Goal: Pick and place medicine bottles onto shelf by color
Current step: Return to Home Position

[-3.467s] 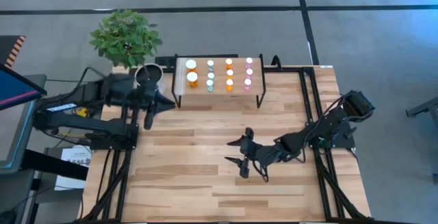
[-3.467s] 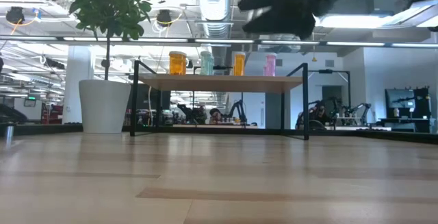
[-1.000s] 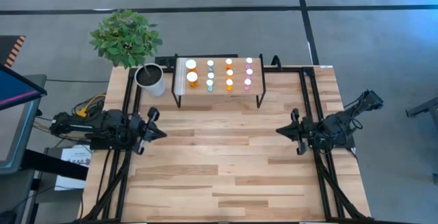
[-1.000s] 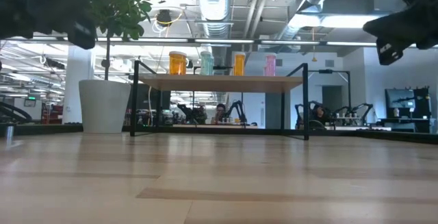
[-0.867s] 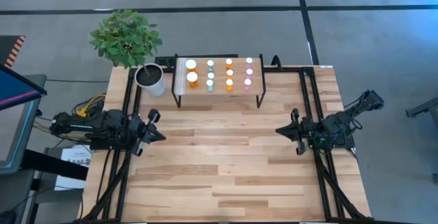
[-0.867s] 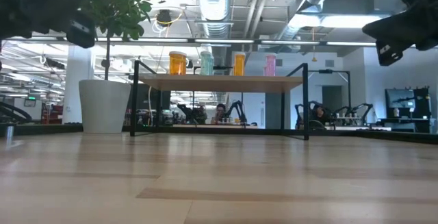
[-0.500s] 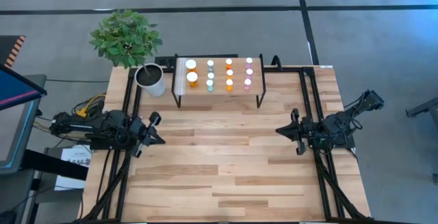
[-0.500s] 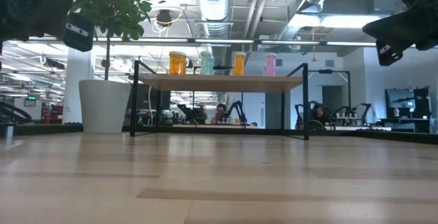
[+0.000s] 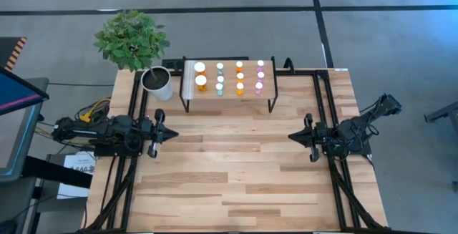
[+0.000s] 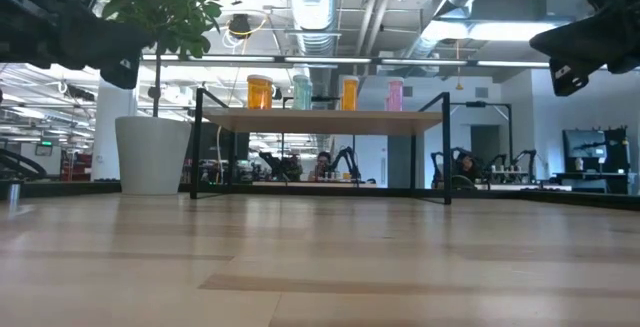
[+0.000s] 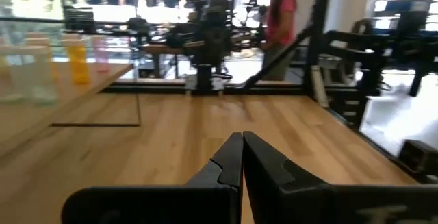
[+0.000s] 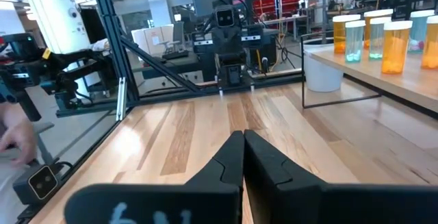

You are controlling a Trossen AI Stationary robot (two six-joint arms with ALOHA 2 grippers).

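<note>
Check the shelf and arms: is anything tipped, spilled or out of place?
Nothing stands out. The bottles stand upright on the shelf in columns by colour: wide orange, teal, orange, pink. The left gripper and right gripper hang at the sides of the table, jaws shut and empty.

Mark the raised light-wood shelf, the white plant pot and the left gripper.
raised light-wood shelf (image 10: 320, 121), low view, front edge of the board.
white plant pot (image 10: 152, 157), low view, its side wall.
left gripper (image 11: 242, 139), left wrist view, where its shut tips meet.
</note>
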